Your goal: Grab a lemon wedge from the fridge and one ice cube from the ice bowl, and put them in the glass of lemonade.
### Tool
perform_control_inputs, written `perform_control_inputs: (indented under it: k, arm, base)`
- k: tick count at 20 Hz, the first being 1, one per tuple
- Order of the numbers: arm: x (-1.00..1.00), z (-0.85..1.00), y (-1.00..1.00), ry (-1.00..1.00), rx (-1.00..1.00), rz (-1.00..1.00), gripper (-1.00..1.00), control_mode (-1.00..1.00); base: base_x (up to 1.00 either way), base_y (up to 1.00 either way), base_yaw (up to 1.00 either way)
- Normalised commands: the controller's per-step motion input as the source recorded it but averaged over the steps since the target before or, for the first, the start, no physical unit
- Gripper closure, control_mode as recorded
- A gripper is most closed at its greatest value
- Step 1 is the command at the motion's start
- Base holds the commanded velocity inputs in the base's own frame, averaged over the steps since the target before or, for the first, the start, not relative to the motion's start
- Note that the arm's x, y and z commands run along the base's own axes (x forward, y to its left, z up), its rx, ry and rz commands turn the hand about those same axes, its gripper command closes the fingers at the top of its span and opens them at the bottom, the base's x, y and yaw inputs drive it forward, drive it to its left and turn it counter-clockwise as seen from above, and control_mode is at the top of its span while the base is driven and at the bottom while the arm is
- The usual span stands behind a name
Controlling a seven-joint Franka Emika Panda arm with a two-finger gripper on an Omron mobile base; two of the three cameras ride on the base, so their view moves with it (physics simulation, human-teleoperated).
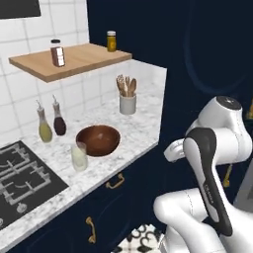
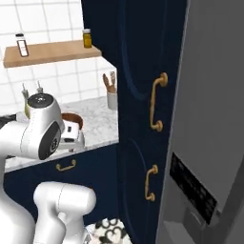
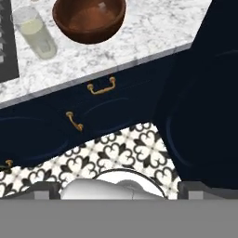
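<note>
The ice bowl [image 1: 98, 140] [image 3: 88, 18], dark reddish-brown, sits on the marble counter; I cannot make out an ice cube in it. Just left of it stands the glass of lemonade [image 1: 79, 156] [image 3: 35, 32], a clear tumbler of pale yellow liquid. The grey fridge [image 2: 209, 109] stands at the right with its door shut, so the lemon wedge is hidden. My gripper [image 3: 123, 190] is open and empty. It hangs off the counter's front corner, above the tiled floor, well short of bowl and glass.
A tall navy cabinet [image 2: 138, 95] with brass handles stands between counter and fridge. A grey utensil holder [image 1: 127, 103], two oil bottles [image 1: 52, 123], a wooden shelf [image 1: 74, 59] with jars and a stove [image 1: 20, 178] line the counter. Navy drawers [image 3: 100, 88] sit below.
</note>
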Motion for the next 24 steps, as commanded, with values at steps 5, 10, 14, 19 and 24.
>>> perform_control_inputs:
  k: [5,10,14,19,24]
  arm:
    - [0.0,0.0,0.0,0.0,0.0,0.0,-1.0,1.0]
    - [0.0,0.0,0.0,0.0,0.0,0.0,-1.0,1.0]
    - [0.0,0.0,0.0,0.0,0.0,0.0,-1.0,1.0]
    - [0.0,0.0,0.0,0.0,0.0,0.0,-1.0,1.0]
    - [0.0,0.0,0.0,0.0,0.0,0.0,-1.0,1.0]
  base:
    - [-0.63,-0.11,-0.67]
    - [-0.5,-0.09,-0.7]
    - [-0.11,-0.08,-0.8]
    - [0.05,0.0,-0.88]
    - [0.11,-0.01,-0.85]
